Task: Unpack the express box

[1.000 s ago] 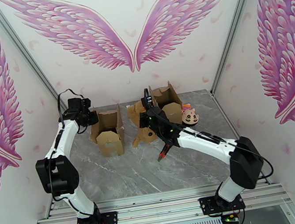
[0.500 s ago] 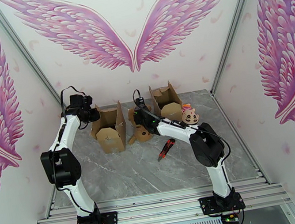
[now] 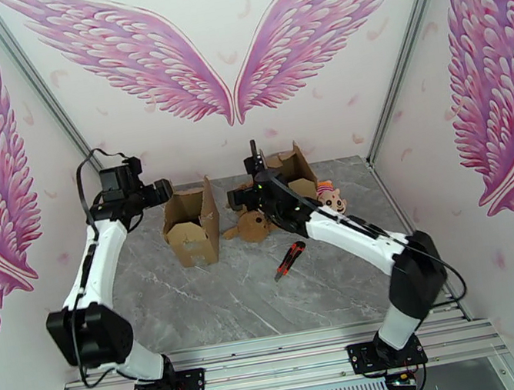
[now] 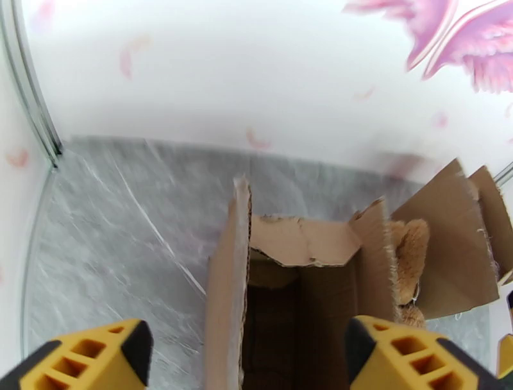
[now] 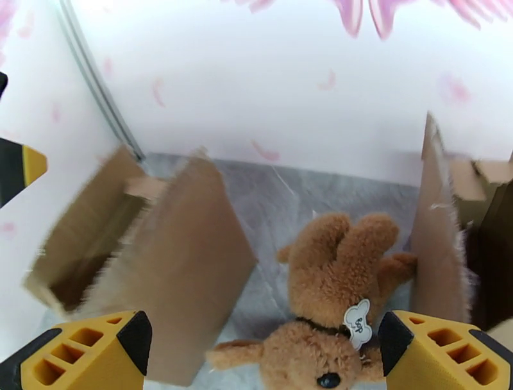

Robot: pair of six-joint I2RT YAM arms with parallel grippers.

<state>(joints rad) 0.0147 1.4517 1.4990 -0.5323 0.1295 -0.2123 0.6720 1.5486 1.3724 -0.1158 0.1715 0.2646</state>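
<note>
Looks like release step: left gripper (image 4: 250, 359) over box (image 4: 301, 240), right gripper (image 5: 263, 356) over teddy (image 5: 333, 282), both gaping, empty; next, retract without snagging box.

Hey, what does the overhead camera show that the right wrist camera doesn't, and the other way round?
Overhead view: the red and black box cutter lying on the grey table, and a small doll next to the right box. Right wrist view: the white bone-shaped tag at the neck of the teddy bear, on its dark collar. Shared: the brown bear lying on the table between the left box and the right box, both opened.
</note>
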